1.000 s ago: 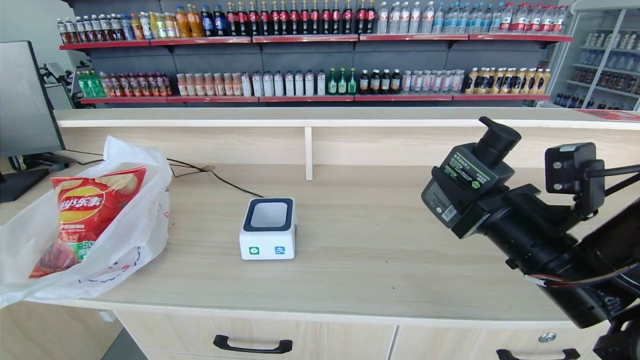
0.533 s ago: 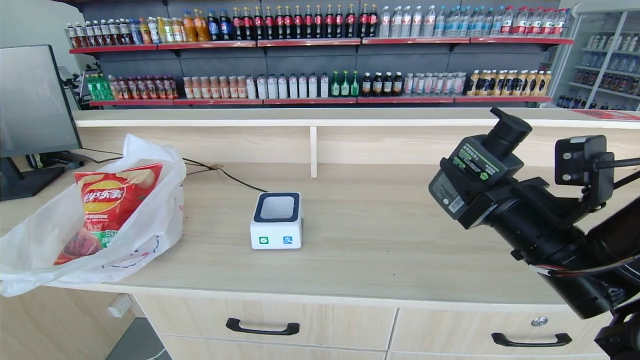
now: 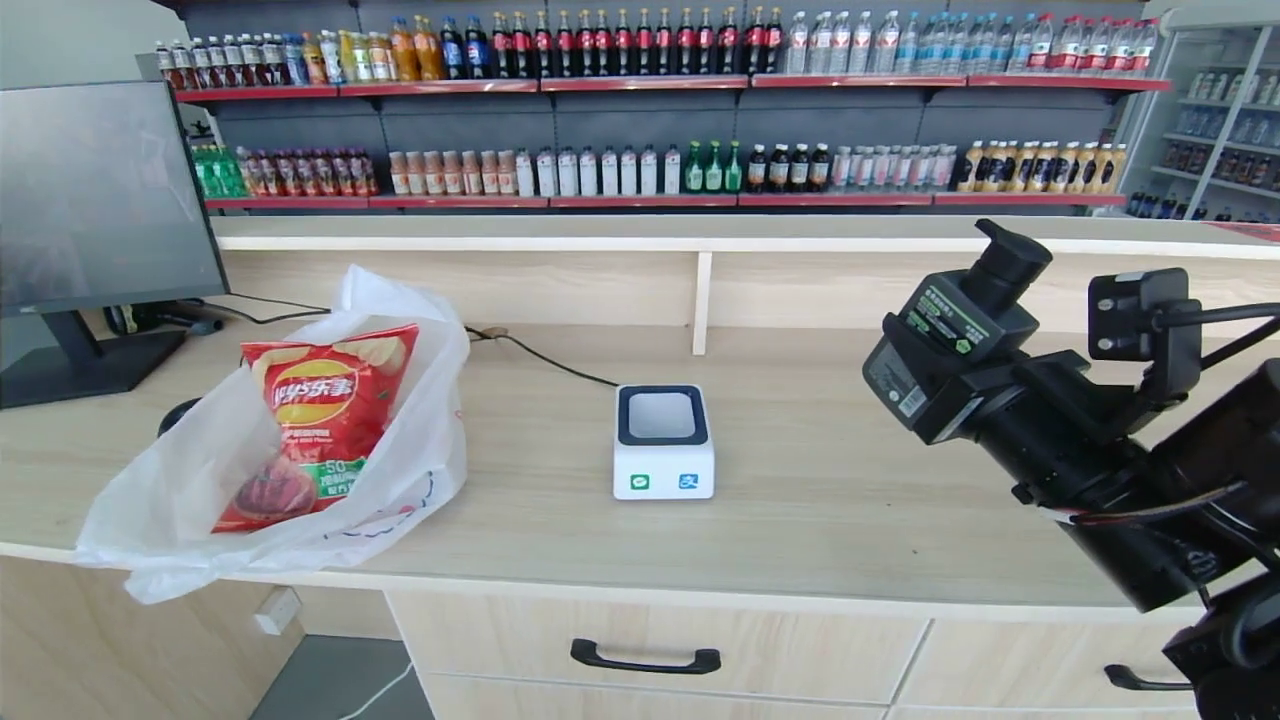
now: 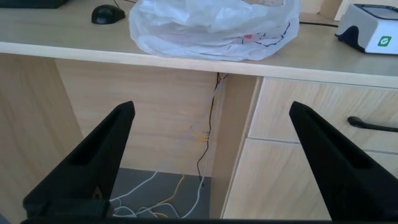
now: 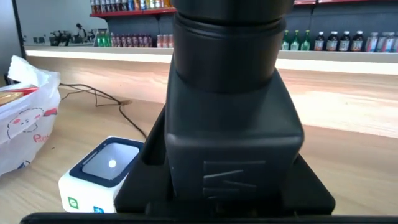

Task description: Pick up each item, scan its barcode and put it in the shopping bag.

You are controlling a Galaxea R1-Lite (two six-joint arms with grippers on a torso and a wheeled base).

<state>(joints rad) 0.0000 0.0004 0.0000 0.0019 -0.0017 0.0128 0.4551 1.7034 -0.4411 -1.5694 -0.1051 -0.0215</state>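
Note:
A black square bottle [image 3: 950, 335] with a label and barcode is held tilted above the counter's right side, with my right gripper [image 3: 990, 400] shut on its lower body; it looms close in the right wrist view [image 5: 230, 124]. The white barcode scanner [image 3: 663, 440] stands mid-counter, to the bottle's left and below it [image 5: 102, 174]. The white shopping bag [image 3: 200, 480] lies on the counter's left with a red chips packet [image 3: 320, 430] inside. My left gripper [image 4: 208, 162] hangs open in front of the counter's edge, near the bag [image 4: 211, 28].
A monitor [image 3: 90, 200] and a black mouse [image 3: 175, 415] sit at the far left. A cable [image 3: 540, 355] runs behind the scanner. A raised ledge [image 3: 700, 240] bounds the counter's back. Drawers with black handles [image 3: 645, 660] are below the front edge.
The whole head view has shifted, so bag and scanner now sit further right in the picture. The right gripper still holds the black bottle in much the same pose.

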